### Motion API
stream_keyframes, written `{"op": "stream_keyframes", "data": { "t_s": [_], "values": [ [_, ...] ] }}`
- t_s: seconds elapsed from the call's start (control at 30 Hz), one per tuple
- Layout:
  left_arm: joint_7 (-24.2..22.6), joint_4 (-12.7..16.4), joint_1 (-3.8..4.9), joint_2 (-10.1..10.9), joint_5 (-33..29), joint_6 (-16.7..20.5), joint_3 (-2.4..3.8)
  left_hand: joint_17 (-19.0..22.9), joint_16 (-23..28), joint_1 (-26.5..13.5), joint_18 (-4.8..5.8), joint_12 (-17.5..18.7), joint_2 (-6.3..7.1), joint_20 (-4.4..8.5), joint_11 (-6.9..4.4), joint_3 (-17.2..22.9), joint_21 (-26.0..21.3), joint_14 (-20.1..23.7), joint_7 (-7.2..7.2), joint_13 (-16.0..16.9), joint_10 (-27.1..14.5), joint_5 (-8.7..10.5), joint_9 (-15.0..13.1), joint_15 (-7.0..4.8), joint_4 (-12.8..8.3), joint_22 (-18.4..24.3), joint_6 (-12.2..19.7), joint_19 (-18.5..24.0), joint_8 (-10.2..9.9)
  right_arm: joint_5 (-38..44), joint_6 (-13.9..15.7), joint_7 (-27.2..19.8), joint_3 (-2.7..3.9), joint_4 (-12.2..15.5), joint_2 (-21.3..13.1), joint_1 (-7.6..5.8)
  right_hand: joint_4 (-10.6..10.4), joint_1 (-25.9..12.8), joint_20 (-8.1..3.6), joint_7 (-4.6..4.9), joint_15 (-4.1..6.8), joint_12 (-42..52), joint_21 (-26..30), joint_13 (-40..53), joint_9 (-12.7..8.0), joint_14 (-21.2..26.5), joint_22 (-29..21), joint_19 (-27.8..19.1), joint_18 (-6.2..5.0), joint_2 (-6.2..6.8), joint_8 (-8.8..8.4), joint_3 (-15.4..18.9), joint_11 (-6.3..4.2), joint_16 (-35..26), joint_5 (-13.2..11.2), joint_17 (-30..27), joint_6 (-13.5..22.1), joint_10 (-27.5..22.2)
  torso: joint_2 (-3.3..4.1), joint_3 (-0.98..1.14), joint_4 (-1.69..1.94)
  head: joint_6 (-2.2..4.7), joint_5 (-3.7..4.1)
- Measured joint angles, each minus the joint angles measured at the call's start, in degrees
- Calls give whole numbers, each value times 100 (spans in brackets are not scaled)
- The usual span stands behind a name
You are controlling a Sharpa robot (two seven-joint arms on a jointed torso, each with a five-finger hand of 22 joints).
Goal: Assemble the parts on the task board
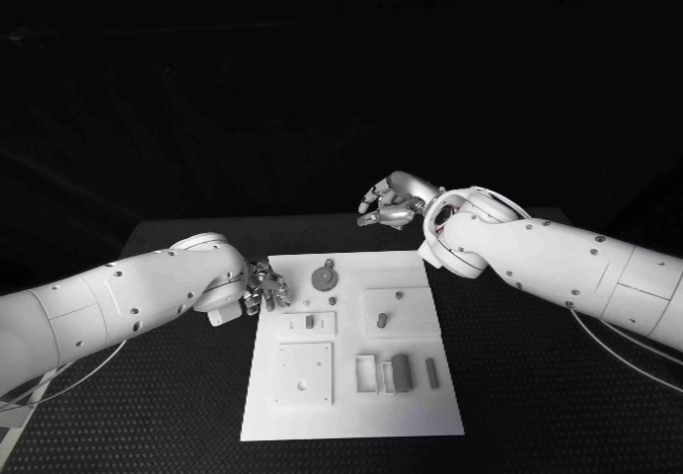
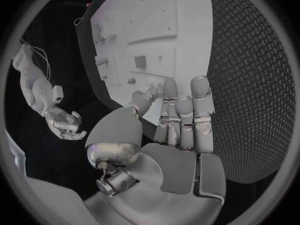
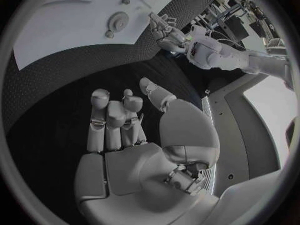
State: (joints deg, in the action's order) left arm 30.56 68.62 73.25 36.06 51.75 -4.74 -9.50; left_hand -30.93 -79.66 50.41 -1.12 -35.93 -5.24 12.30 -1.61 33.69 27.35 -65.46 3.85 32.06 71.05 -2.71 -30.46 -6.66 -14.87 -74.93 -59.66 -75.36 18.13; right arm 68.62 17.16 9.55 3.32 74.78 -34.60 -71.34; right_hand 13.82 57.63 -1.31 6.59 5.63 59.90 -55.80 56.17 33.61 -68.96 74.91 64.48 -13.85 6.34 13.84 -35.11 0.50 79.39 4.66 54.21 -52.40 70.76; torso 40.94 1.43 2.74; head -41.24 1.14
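Black table (image 1: 171, 395) under dark surround | white board (image 1: 356, 415) at centre carries grey parts (image 1: 400, 369) in recesses, round part (image 1: 326, 279) near 12 | left hand (image 1: 264, 286) at board's 9–10 edge, fingers closed, likely grasping something | right hand (image 1: 387, 202) off board at 12–1, released.

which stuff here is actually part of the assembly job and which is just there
Part of the job:
- task board
- round part near its far edge
- small peg part
- upright block parts near its near end
- left hand, at the board's edge
- right hand, off the board

Just there:
- black table
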Motion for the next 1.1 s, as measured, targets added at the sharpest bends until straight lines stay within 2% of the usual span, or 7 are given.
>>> {"op": "stream_keyframes", "data": {
  "t_s": [0.37, 0.67, 1.1],
  "values": [
    [88, 423, -2, 210, -43, 108, -5, -32, -45, -30, 1, 0, -27, 29, -26, 23, 22, -49, -58, -5, 74, -26, 6, -28, -5, 1, -62, -31, 1, -3, -20, 3, 0, -3, -9, 17, 0, 0, 0, 0, 0, 0, 0, 0, 0, 0, 0, 0, 0, 0, 0, 0, 0, 0, 0, 0, 0, 0, 4, -8, -7, -14, -12],
    [124, 491, -7, 227, -44, 147, -8, -34, -45, -61, 1, 0, -11, 28, -35, 26, 22, -70, -62, -5, 83, -27, 8, -33, -1, 1, -68, -32, 2, -4, -28, 6, -1, -4, -11, 24, 0, 0, 1, -1, 0, 0, 0, 0, -1, 0, 0, 0, 0, 0, 0, 0, 0, 0, 0, -1, -1, 0, 6, -8, -8, -33, -19],
    [168, 671, -96, 295, 26, 151, -22, -47, -69, -130, 2, -22, -3, 18, -43, 25, 22, -92, -68, -4, 113, -28, 15, -50, -1, 2, -95, -41, 2, -6, -36, 8, -1, -5, -9, 27, 0, -23, 1, -2, 0, 0, 0, 0, 4, 0, 0, -1, 0, 23, -21, 0, -1, 0, 0, 4, -2, 1, 8, 3, -9, -52, -34]
  ]
}}
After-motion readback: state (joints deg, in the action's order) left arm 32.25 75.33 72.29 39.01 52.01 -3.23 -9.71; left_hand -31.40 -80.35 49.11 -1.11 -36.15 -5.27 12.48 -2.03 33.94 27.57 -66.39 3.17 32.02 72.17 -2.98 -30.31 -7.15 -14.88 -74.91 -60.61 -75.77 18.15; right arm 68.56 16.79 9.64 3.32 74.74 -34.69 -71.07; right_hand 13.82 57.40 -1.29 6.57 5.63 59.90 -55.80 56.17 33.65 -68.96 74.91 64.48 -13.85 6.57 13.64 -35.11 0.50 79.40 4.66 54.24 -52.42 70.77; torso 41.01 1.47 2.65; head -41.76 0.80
